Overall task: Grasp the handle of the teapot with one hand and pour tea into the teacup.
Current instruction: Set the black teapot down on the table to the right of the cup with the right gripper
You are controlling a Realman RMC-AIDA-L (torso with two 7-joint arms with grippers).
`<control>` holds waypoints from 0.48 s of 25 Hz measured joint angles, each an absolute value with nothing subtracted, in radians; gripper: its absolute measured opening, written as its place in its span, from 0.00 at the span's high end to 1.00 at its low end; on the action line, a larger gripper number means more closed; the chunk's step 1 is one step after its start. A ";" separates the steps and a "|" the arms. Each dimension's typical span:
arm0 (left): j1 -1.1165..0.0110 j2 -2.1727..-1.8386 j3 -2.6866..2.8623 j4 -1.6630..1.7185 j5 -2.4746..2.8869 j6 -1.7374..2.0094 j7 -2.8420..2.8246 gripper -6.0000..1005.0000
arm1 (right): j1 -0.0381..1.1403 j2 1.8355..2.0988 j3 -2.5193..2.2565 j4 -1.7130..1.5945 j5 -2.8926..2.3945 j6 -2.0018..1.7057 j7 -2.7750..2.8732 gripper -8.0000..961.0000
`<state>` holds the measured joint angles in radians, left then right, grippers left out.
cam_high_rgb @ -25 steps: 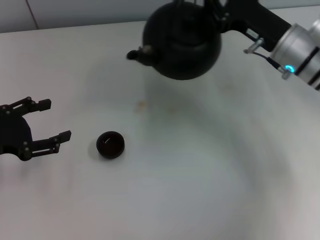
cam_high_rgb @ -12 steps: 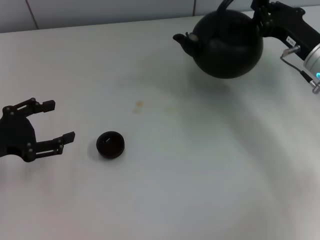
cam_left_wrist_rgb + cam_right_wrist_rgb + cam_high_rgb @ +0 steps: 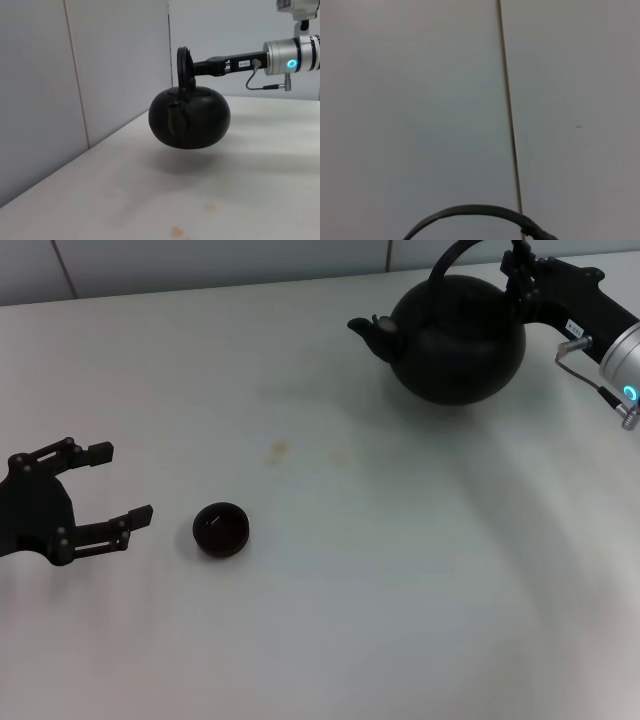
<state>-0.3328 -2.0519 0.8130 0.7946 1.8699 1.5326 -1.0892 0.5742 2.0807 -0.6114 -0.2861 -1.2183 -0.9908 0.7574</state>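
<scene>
The matte-black teapot (image 3: 455,340) hangs upright just above the table at the far right, its spout pointing left. My right gripper (image 3: 520,265) is shut on the arched handle (image 3: 455,258) at its top. The left wrist view shows the teapot (image 3: 190,120) hovering over its shadow, held by the handle (image 3: 184,67). The right wrist view shows only an arc of the handle (image 3: 470,210) against the wall. The tiny black teacup (image 3: 221,530) stands on the table at the near left. My left gripper (image 3: 115,483) is open and empty, just left of the cup.
The white table (image 3: 380,570) has small brownish stains (image 3: 277,450) between cup and teapot. A pale panelled wall (image 3: 200,265) runs along the table's back edge, close behind the teapot.
The right gripper has carried the teapot from the upper middle to the far right, away from the cup, and it now hangs level. The left gripper has barely moved.
</scene>
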 joint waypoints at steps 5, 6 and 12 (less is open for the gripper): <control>-0.333 -2.054 0.813 0.795 1.870 1.532 -1.089 0.14 | 0.580 2.081 -0.612 -0.286 -1.220 -0.957 0.756 0.91; -0.333 -2.055 0.812 0.795 1.870 1.532 -1.089 0.14 | 0.580 2.081 -0.612 -0.290 -1.220 -0.945 0.751 0.91; -0.333 -2.057 0.811 0.795 1.870 1.530 -1.089 0.14 | 0.586 2.079 -0.612 -0.294 -1.222 -0.904 0.746 0.91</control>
<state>-0.3329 -2.0570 0.8115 0.7946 1.8700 1.5301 -1.0891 0.5861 2.0789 -0.6121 -0.2935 -1.2223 -0.9036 0.7463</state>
